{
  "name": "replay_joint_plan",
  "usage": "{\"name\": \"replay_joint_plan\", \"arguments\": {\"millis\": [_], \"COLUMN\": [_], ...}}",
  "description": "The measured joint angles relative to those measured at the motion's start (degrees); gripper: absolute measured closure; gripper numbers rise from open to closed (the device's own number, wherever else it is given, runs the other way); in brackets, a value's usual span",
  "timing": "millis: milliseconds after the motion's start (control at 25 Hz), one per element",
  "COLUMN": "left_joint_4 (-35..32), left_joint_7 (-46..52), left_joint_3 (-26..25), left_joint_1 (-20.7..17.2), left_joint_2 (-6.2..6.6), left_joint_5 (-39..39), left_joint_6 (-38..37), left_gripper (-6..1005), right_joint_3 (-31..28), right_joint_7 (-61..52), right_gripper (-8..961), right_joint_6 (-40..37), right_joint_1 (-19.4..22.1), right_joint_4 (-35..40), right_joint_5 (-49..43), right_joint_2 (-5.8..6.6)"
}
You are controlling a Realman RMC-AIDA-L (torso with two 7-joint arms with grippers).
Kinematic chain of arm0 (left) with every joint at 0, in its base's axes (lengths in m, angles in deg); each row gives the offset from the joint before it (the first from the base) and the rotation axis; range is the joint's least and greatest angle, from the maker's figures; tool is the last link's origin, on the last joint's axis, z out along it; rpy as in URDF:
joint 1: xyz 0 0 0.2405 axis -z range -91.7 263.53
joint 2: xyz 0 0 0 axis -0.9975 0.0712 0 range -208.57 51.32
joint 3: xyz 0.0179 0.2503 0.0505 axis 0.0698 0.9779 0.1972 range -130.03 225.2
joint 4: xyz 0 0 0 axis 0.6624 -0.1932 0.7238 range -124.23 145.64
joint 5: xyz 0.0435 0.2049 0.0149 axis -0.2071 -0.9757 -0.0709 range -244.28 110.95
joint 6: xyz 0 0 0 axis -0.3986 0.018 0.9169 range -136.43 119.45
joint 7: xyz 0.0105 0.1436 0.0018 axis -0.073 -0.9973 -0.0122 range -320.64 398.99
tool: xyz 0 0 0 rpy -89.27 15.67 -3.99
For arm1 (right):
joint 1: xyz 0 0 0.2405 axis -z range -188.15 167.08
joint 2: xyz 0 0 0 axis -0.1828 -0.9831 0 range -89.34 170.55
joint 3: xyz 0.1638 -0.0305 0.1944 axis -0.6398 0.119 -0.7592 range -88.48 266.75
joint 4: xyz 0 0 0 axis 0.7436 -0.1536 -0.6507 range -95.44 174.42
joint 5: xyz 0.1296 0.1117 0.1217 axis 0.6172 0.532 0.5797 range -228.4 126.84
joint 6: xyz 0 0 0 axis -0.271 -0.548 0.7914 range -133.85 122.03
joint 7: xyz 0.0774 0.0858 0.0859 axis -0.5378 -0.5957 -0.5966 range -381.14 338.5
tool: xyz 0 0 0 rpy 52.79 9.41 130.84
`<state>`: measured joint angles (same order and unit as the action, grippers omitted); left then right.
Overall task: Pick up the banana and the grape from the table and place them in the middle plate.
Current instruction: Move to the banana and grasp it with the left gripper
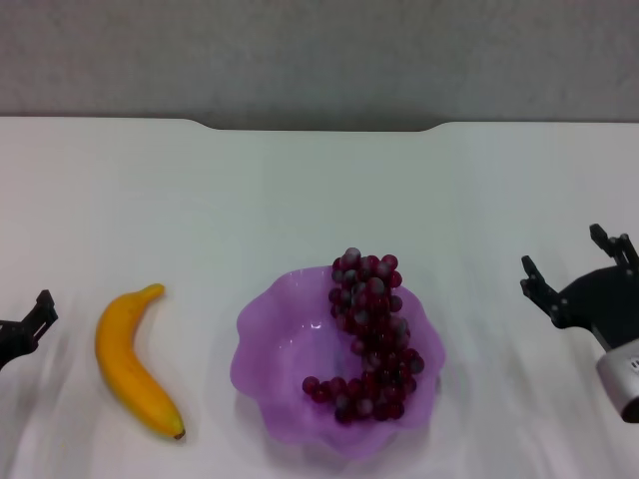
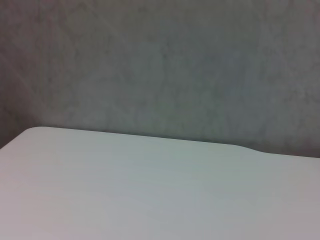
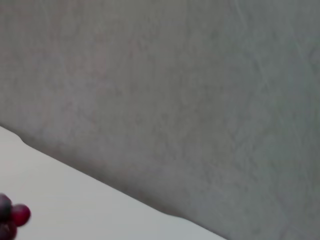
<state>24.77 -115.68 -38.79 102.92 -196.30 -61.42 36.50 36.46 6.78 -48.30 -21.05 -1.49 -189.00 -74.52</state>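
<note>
Grape (image 1: 367, 339) already in middle plate (image 1: 270, 349). Banana (image 1: 133, 361) on table (image 1: 300, 200): stiff, smooth; grab mid-body. Right tool (image 1: 569, 269) open, empty; left tool (image 1: 35, 319) empty, open or closed unclear.

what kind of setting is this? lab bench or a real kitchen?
Likely a lab or test bench, not a kitchen: a bare white table with a notched far edge against a plain grey wall, holding only a banana and grapes in a purple plate.

Yellow-orange banana (image 1: 132, 361), dark red-purple grape (image 1: 368, 339), translucent purple plate (image 1: 275, 349).
</note>
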Motion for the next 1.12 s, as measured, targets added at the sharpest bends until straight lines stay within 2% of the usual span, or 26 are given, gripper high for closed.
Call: {"name": "replay_joint_plan", "arguments": {"millis": [240, 440, 560, 640, 720, 760, 840, 880, 920, 960, 1120], "left_joint_4": [0.0, 1.45, 7.19, 13.91, 27.59, 28.8, 40.75, 40.75, 45.44, 52.41, 61.73], "left_joint_7": [0.02, 3.85, 9.3, 10.18, 10.38, 10.39, 10.55, 10.55, 10.54, 10.57, 10.55], "left_joint_3": [1.08, 3.26, 6.38, 7.01, 5.95, 5.87, 6.14, 6.14, 6.93, 9.01, 12.84], "left_joint_1": [0.15, 0.02, -2.57, -5.49, -10.71, -11.17, -14.66, -14.66, -15.83, -17.13, -16.96], "left_joint_2": [-0.1, 0.23, 1.24, 1.67, 1.67, 1.63, 1.33, 1.33, 1.22, 1.12, 1.06], "left_joint_5": [-0.03, -0.18, -0.45, -2.24, -8.91, -9.77, -15.87, -15.87, -18.02, -20.47, -20.99], "left_joint_6": [0.0, -0.14, -1.1, -3.34, -12.5, -13.8, -25.22, -25.22, -30.15, -39.12, -56.25], "left_gripper": [153, 155, 155, 156, 156, 156, 157, 159, 161, 162, 169], "right_joint_3": [4.29, 5.75, 6.39, 6.61, 6.64, 6.64, 6.66, 6.67, 6.68, 6.73, 7.33], "right_joint_7": [-9.81, -14.35, -14.71, -14.73, -14.75, -14.75, -14.76, -14.76, -14.77, -14.77, -14.79], "right_gripper": [60, 60, 59, 59, 59, 59, 59, 59, 59, 60, 60], "right_joint_6": [-8.15, -8.24, -8.11, -7.97, -7.88, -7.83, -7.43, -7.22, -6.89, -6.6, -6.36], "right_joint_1": [-4.29, -6.05, -5.98, -6.02, -6.1, -6.16, -6.39, -6.49, -6.64, -6.77, -6.95], "right_joint_4": [13.3, 18.31, 18.66, 18.71, 18.78, 18.82, 18.95, 18.98, 18.99, 19.0, 19.01], "right_joint_5": [0.04, 0.06, 0.02, -0.01, -0.01, 0.0, 0.02, 0.04, 0.04, 0.05, 0.06], "right_joint_2": [-0.29, -0.44, -0.45, -0.42, -0.4, -0.42, -0.48, -0.49, -0.49, -0.49, -0.48]}}
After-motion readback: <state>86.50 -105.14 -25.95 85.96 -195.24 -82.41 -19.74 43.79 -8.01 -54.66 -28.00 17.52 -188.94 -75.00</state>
